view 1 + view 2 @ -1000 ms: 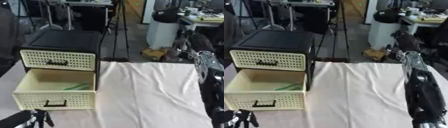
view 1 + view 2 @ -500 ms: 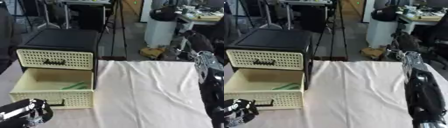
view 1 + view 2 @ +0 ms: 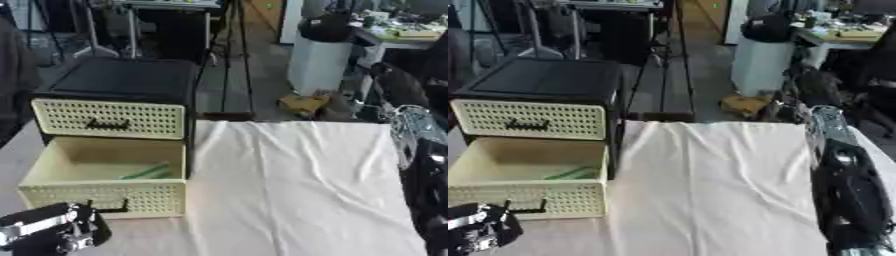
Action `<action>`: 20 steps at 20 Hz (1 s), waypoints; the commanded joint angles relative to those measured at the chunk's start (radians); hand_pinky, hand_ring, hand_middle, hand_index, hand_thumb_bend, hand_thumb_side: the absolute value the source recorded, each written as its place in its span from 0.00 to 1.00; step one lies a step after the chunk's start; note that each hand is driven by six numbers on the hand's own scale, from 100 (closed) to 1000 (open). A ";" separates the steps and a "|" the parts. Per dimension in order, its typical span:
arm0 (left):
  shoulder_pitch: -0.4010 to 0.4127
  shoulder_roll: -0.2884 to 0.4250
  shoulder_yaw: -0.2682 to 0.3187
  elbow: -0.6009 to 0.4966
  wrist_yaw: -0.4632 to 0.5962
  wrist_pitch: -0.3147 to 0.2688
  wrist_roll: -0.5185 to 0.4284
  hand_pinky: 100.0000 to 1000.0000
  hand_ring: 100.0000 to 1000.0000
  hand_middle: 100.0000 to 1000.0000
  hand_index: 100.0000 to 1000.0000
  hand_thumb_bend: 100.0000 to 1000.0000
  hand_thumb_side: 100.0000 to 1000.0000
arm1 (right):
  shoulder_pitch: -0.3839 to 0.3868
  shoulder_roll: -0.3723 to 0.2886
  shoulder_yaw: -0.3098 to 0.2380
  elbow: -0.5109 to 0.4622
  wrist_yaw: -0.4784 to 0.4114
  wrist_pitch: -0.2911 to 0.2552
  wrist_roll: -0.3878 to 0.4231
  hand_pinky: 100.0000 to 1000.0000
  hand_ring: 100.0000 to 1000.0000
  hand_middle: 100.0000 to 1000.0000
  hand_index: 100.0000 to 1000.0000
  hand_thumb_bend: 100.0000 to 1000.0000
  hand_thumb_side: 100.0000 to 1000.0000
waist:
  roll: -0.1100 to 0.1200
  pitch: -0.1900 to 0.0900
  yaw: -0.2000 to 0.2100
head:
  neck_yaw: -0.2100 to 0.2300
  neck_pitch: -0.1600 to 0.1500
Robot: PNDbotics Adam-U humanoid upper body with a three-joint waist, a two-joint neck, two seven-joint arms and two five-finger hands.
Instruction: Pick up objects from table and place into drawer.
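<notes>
Left eye view: the drawer point(image 3: 103, 192) is pulled open so things can go in.
Inside drawer: a green thing point(image 3: 147, 172) lies there.
My left hand point(image 3: 54, 235): just in front of the drawer; I cannot tell its grip.
My right arm point(image 3: 846, 190): far right of the drawer; hand visible.

green item point(image 3: 147, 172) in drawer point(image 3: 105, 197) indistinct

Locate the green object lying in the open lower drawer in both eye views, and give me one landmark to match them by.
Left eye view: the flat green object lies on the drawer floor near the right wall, left of picture centre.
Right eye view: the same green object sits further left, again by the right wall.
Shared landmark: the black handle on the shut cream perforated upper drawer, above and left of the green object in both views.
</notes>
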 commanded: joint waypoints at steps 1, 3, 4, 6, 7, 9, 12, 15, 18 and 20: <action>-0.038 -0.011 -0.008 0.033 -0.032 -0.007 0.012 0.49 0.64 0.73 0.78 0.31 1.00 | -0.018 -0.019 0.004 -0.014 -0.011 0.000 -0.007 0.87 0.92 0.88 0.87 0.00 0.19 | 0.003 -0.007 -0.003 | 0.004 0.001; -0.059 -0.027 -0.017 0.056 -0.045 -0.013 0.009 0.50 0.65 0.74 0.78 0.31 1.00 | -0.018 -0.017 0.005 -0.012 -0.013 -0.001 -0.008 0.87 0.92 0.88 0.87 0.00 0.19 | 0.002 -0.007 -0.005 | 0.006 0.002; -0.069 -0.035 -0.022 0.067 -0.051 -0.016 0.006 0.50 0.65 0.74 0.78 0.31 1.00 | -0.017 -0.016 0.006 -0.012 -0.014 -0.002 -0.009 0.87 0.92 0.88 0.87 0.00 0.19 | 0.001 -0.007 -0.006 | 0.007 0.002; -0.087 -0.050 -0.029 0.088 -0.066 -0.021 0.003 0.51 0.66 0.75 0.79 0.31 1.00 | -0.017 -0.015 0.008 -0.010 -0.016 -0.004 -0.011 0.87 0.92 0.88 0.87 0.00 0.19 | -0.001 -0.006 -0.008 | 0.009 0.003; -0.096 -0.060 -0.031 0.100 -0.076 -0.023 0.003 0.51 0.67 0.75 0.79 0.31 1.00 | -0.016 -0.014 0.009 -0.010 -0.017 -0.004 -0.013 0.87 0.92 0.88 0.87 0.00 0.19 | -0.002 -0.006 -0.009 | 0.009 0.003; -0.113 -0.077 -0.034 0.125 -0.100 -0.027 0.008 0.52 0.68 0.76 0.79 0.31 1.00 | -0.014 -0.011 0.011 -0.007 -0.019 -0.006 -0.015 0.87 0.92 0.89 0.87 0.00 0.19 | -0.004 -0.006 -0.011 | 0.010 0.002; -0.135 -0.093 -0.037 0.157 -0.147 -0.038 0.024 0.55 0.69 0.77 0.80 0.31 1.00 | -0.013 -0.011 0.013 -0.003 -0.022 -0.007 -0.019 0.87 0.92 0.88 0.87 0.00 0.19 | -0.005 -0.005 -0.013 | 0.010 0.004; -0.152 -0.104 -0.034 0.187 -0.221 -0.050 0.064 0.59 0.72 0.79 0.81 0.32 1.00 | -0.011 -0.010 0.014 0.001 -0.025 -0.007 -0.023 0.87 0.92 0.88 0.87 0.00 0.20 | -0.007 -0.005 -0.015 | 0.010 0.006; -0.161 -0.107 -0.029 0.205 -0.318 -0.066 0.128 0.62 0.74 0.80 0.82 0.32 1.00 | -0.008 -0.010 0.015 0.003 -0.027 -0.006 -0.027 0.87 0.92 0.88 0.87 0.00 0.20 | -0.007 -0.004 -0.016 | 0.011 0.006; -0.162 -0.105 -0.024 0.206 -0.381 -0.074 0.170 0.63 0.75 0.81 0.82 0.33 1.00 | -0.007 -0.011 0.016 0.005 -0.028 -0.006 -0.029 0.87 0.92 0.89 0.87 0.00 0.20 | -0.007 -0.003 -0.016 | 0.010 0.006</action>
